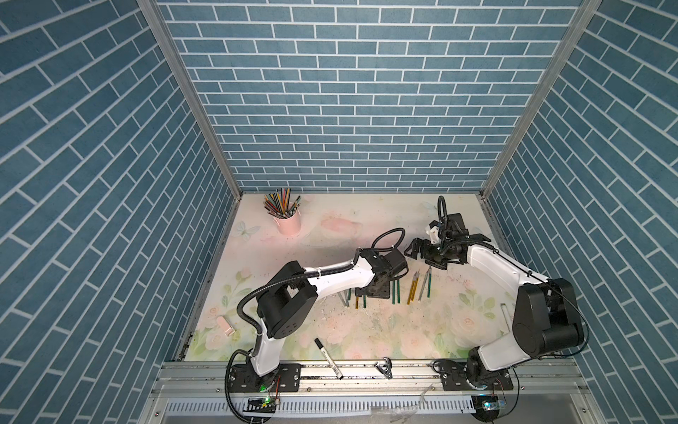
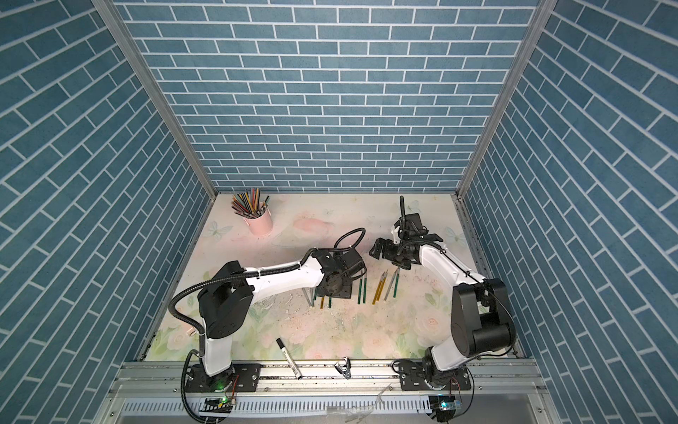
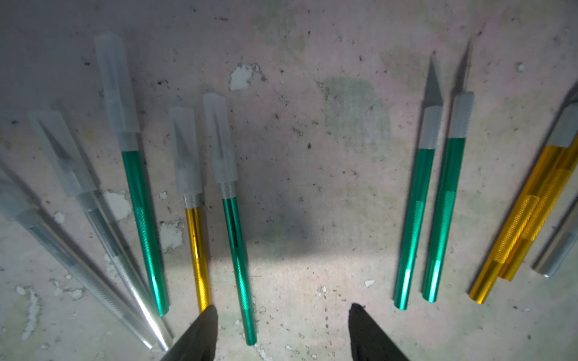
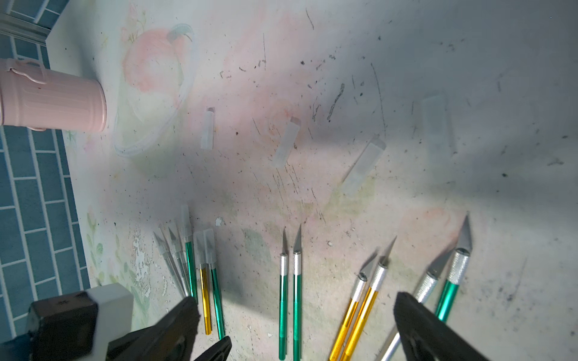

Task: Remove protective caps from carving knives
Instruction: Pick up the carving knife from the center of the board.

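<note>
Green, gold and silver knives (image 3: 236, 250) lie in a row on the tabletop (image 1: 367, 330): five on the left arm's side wear caps (image 3: 220, 137), and six beside them show bare blades. The left claw (image 3: 281, 312) hangs over the capped group, jaws parted and empty, with one of those knives lying between them. The right claw (image 4: 297, 300), by the bare tips, gapes wide and holds nothing. Farther back lie four loose caps (image 4: 286, 142), then a pink cup (image 4: 53, 100).

Robot test booth: brick-wallpaper walls (image 1: 348, 110), aluminium frame (image 1: 191, 95)
</note>
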Robot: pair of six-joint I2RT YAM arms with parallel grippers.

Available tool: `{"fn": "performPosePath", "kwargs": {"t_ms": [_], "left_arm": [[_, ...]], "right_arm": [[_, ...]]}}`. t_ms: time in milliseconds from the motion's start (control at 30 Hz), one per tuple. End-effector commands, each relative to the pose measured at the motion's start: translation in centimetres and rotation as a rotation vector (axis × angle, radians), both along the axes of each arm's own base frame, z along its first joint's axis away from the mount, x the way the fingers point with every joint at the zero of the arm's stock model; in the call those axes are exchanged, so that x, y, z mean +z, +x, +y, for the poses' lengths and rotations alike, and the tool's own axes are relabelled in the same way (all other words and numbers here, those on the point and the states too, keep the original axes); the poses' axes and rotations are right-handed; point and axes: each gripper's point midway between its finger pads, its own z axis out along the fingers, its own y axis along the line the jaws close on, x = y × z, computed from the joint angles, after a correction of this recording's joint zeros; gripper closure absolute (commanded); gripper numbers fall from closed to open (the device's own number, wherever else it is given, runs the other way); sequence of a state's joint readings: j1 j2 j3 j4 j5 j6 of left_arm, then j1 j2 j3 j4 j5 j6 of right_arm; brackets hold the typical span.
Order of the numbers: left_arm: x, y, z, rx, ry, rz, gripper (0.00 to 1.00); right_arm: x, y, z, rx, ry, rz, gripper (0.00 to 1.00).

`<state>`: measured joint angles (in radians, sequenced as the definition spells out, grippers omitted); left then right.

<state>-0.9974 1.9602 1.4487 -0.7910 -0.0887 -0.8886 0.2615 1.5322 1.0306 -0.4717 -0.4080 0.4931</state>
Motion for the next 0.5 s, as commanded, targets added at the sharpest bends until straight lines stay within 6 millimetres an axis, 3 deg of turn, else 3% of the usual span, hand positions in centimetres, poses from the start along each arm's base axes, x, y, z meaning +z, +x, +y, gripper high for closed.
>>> {"fn": "performPosePath", "kwargs": {"t_ms": [0, 300, 467], "left_arm": [[-0.9, -0.2, 0.8, 0.016, 0.042, 0.008, 0.41], [-1.6, 0.5, 2.7, 0.054, 0.072, 0.012, 0.46], [-2.0, 0.8, 2.7, 0.046, 0.077, 0.019, 0.49]], "right_arm": [[0.3, -0.4, -0.4, -0.016, 0.005, 0.005, 0.02], [0.0, -0.5, -0.1, -0.003, 0.019, 0.014, 0.02], [-0.1, -0.4, 0.1, 0.003, 0.031, 0.016, 0.02]]}}
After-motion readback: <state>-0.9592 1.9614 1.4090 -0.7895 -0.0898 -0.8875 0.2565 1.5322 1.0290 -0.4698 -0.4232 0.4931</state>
